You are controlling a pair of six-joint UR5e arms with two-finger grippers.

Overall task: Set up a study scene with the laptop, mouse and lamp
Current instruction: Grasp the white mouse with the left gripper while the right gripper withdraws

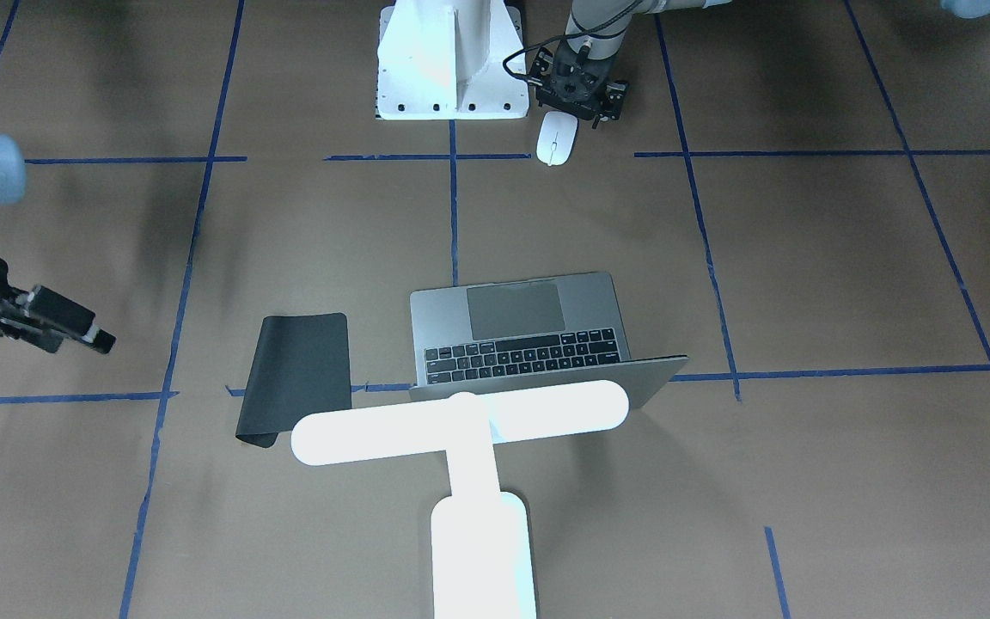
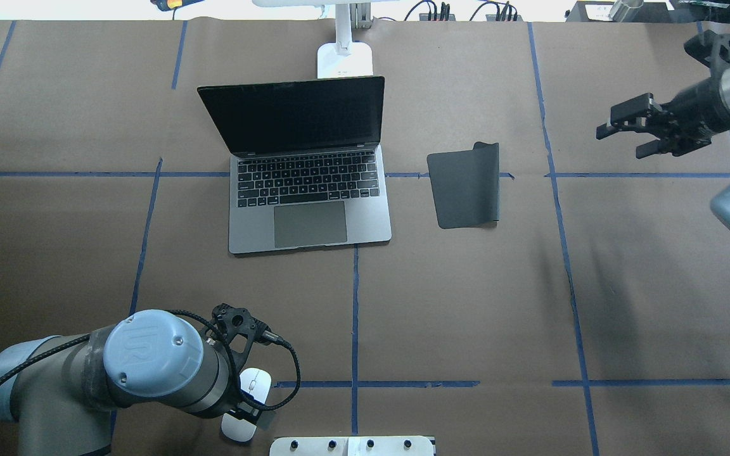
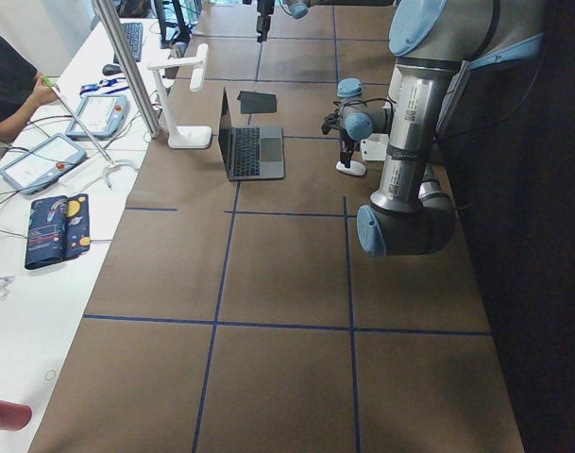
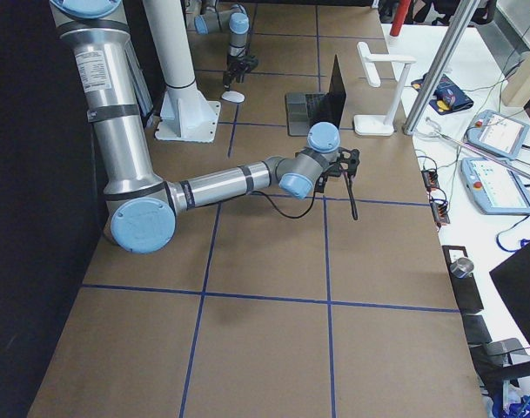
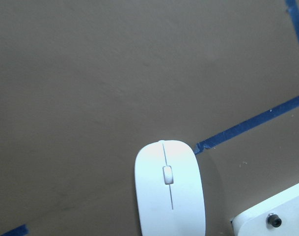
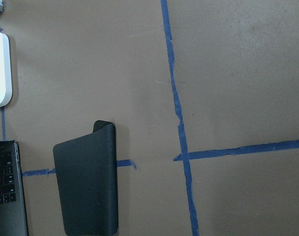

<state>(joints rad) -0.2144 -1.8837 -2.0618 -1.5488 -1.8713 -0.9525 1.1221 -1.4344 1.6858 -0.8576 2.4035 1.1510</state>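
Note:
The white mouse (image 1: 557, 137) lies on the brown table close to the robot's base. In the left wrist view the mouse (image 5: 170, 189) is at the bottom centre. My left gripper (image 1: 579, 105) hangs just above it on the base side, looks open, and holds nothing. The open silver-grey laptop (image 2: 308, 190) stands at mid-table with its screen dark. The glowing T-shaped lamp (image 1: 461, 421) stands right behind the lid. My right gripper (image 2: 625, 134) is open and empty, held in the air far to the right of the laptop.
A black mat (image 2: 466, 183), one edge curled up, lies just right of the laptop. The white bolted pedestal (image 1: 452, 60) stands next to the mouse. Blue tape lines cross the table. Operators' tablets and cables lie beyond the far edge (image 4: 495, 131).

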